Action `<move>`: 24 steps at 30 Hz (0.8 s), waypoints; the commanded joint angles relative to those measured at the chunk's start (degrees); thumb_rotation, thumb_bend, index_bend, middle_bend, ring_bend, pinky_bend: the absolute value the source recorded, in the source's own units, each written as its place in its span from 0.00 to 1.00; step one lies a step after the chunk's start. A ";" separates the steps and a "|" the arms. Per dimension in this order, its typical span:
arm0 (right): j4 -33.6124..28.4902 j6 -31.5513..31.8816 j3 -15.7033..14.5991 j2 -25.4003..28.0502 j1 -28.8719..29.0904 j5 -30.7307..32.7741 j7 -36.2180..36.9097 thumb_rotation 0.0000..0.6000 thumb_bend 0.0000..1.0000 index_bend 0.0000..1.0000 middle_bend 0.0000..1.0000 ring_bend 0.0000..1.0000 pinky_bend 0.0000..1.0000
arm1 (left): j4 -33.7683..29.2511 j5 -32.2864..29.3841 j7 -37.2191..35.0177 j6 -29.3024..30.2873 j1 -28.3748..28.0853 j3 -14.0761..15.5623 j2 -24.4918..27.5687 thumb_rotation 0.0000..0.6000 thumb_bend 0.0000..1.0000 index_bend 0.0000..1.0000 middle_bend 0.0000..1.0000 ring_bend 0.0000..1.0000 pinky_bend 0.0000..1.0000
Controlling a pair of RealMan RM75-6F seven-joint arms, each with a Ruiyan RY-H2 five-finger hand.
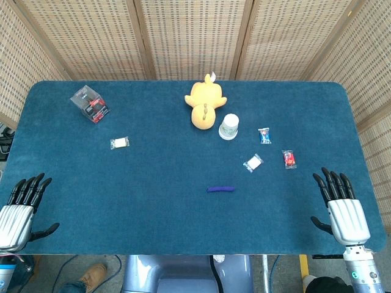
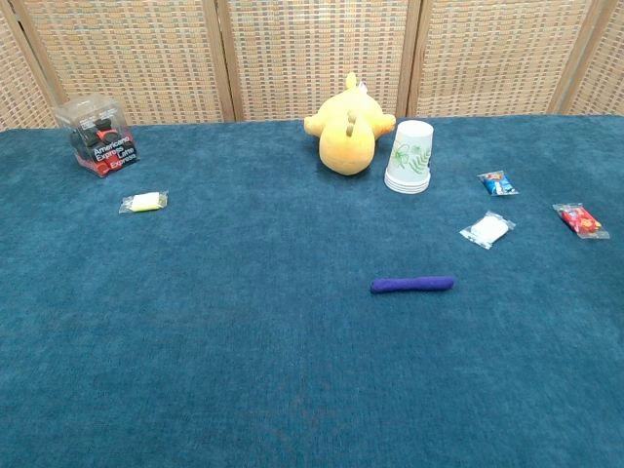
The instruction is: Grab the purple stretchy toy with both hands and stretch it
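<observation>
The purple stretchy toy (image 1: 220,189) (image 2: 411,285) is a short dark-purple rod lying flat on the blue cloth, slightly right of the table's middle. My left hand (image 1: 21,210) hovers at the near left edge, fingers spread, holding nothing. Far from the toy, my right hand (image 1: 342,210) hovers at the near right edge, also spread and empty. Neither hand shows in the chest view.
A yellow plush (image 1: 206,104) lies at the back centre beside an upside-down paper cup (image 1: 229,127). A clear box (image 1: 90,103) stands back left, with a small packet (image 1: 120,143) near it. Three wrapped packets (image 1: 253,162) (image 1: 264,135) (image 1: 289,159) lie right of the toy.
</observation>
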 commanded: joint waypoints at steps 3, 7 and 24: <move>0.00 -0.15 0.02 0.06 0.04 0.15 0.10 1.00 0.00 0.06 0.00 0.00 0.00 | 0.08 -0.13 0.20 -0.15 -0.04 0.00 -0.11 1.00 0.00 0.00 0.00 0.00 0.00; 0.02 -0.76 -0.13 0.04 0.25 0.20 0.67 1.00 0.00 0.06 0.00 0.00 0.00 | 0.11 -0.08 0.52 -0.17 -0.09 -0.02 -0.32 1.00 0.00 0.00 0.00 0.00 0.00; -1.83 -28.28 6.05 -4.05 19.53 7.08 4.71 1.00 0.01 0.28 0.00 0.00 0.00 | 1.85 -2.95 5.62 -1.16 -1.39 -2.18 -3.84 1.00 0.00 0.00 0.00 0.00 0.00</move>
